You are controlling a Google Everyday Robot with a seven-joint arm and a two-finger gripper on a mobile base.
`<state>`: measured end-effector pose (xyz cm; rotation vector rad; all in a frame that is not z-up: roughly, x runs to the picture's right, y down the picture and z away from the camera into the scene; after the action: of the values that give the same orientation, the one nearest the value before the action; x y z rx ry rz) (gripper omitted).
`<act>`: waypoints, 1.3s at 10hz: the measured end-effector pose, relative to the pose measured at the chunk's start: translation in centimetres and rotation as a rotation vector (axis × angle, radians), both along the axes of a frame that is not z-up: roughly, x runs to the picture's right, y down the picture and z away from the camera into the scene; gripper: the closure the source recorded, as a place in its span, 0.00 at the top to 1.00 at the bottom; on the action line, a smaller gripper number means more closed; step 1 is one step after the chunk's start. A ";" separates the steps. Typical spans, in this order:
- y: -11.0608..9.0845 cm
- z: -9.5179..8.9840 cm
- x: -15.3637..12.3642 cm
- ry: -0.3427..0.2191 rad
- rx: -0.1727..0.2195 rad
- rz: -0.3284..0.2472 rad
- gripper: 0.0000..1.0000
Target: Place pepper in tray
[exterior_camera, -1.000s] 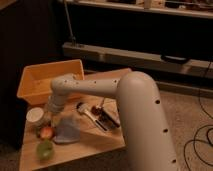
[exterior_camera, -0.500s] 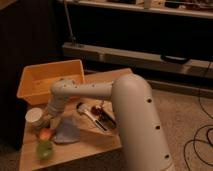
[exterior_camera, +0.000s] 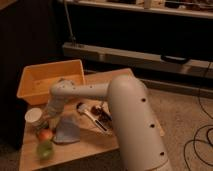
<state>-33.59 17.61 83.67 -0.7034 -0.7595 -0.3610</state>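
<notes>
Down at the left of the table (exterior_camera: 80, 149), the gripper (exterior_camera: 46, 122) hangs between a white bowl (exterior_camera: 33, 116) and a red-orange fruit (exterior_camera: 46, 134), fingers spread wide. Whether the pepper lies beneath it cannot be told. The orange tray (exterior_camera: 31, 92) sits just behind, far left.

Gripper (exterior_camera: 46, 121) at arm's (exterior_camera: 125, 110) low end, between white bowl (exterior_camera: 34, 116) and blue cloth (exterior_camera: 66, 131), just above red-orange fruit (exterior_camera: 46, 134). It is dark and blurred; whether it holds anything can't be told. Arm hides tray's (exterior_camera: 31, 96) near right corner. Dark utensils (exterior_camera: 93, 115) beside arm too blurred to identify. Arm base cut off by bottom edge. Floor cable (exterior_camera: 200, 140) cut off by right edge.
</notes>
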 end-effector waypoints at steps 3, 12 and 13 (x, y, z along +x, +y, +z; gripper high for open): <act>0.4 0.6 -0.2 0.005 -0.016 0.006 0.46; -2.4 -1.6 1.8 0.040 0.001 0.015 0.00; -4.7 -3.9 2.9 0.045 0.024 0.035 0.00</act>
<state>-30.64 12.96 79.81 -0.6732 -0.7227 -0.3205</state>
